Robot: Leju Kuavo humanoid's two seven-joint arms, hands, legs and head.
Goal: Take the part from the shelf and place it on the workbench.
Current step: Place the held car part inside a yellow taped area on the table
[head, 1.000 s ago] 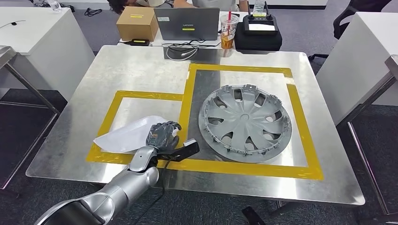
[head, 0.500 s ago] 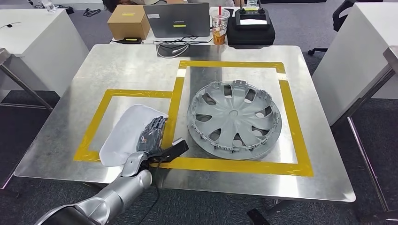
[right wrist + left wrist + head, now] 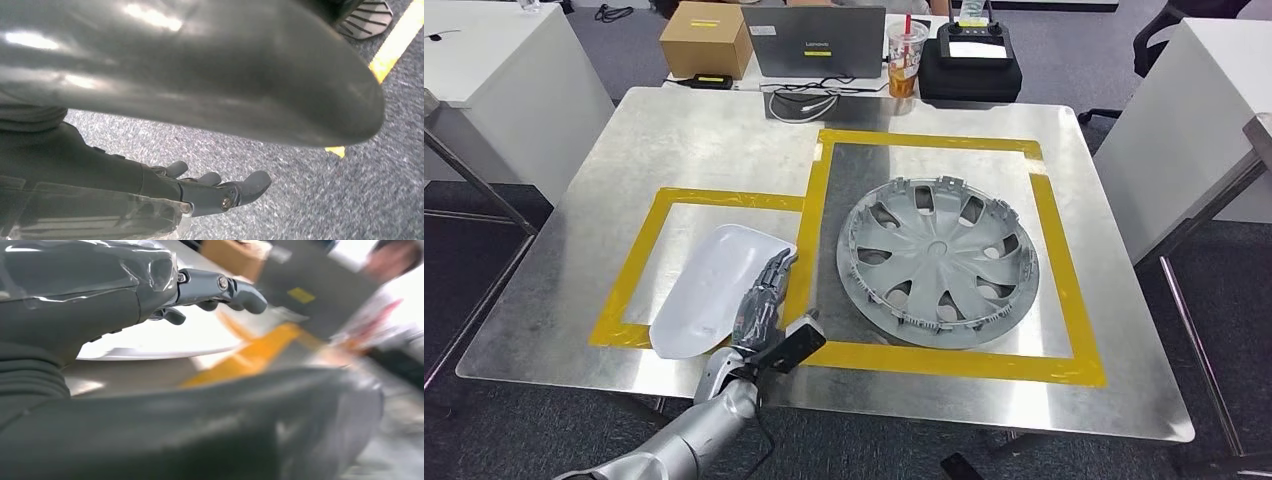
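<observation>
White part (image 3: 712, 288) lies flat on steel workbench (image 3: 724, 150), left hand's fingers (image 3: 769, 285) extended, empty.

Left hand (image 3: 762, 300): opening, fingers now stretched along the white part's edge.
White part (image 3: 712, 290): now lying flat inside the yellow-taped square (image 3: 629, 283).

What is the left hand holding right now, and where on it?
Nothing. The left hand lies with fingers stretched out beside the white part, which rests flat on the workbench inside the yellow tape.

Part (image 3: 714, 288) on bench (image 3: 674, 140), left of hubcap (image 3: 938, 262)
</observation>
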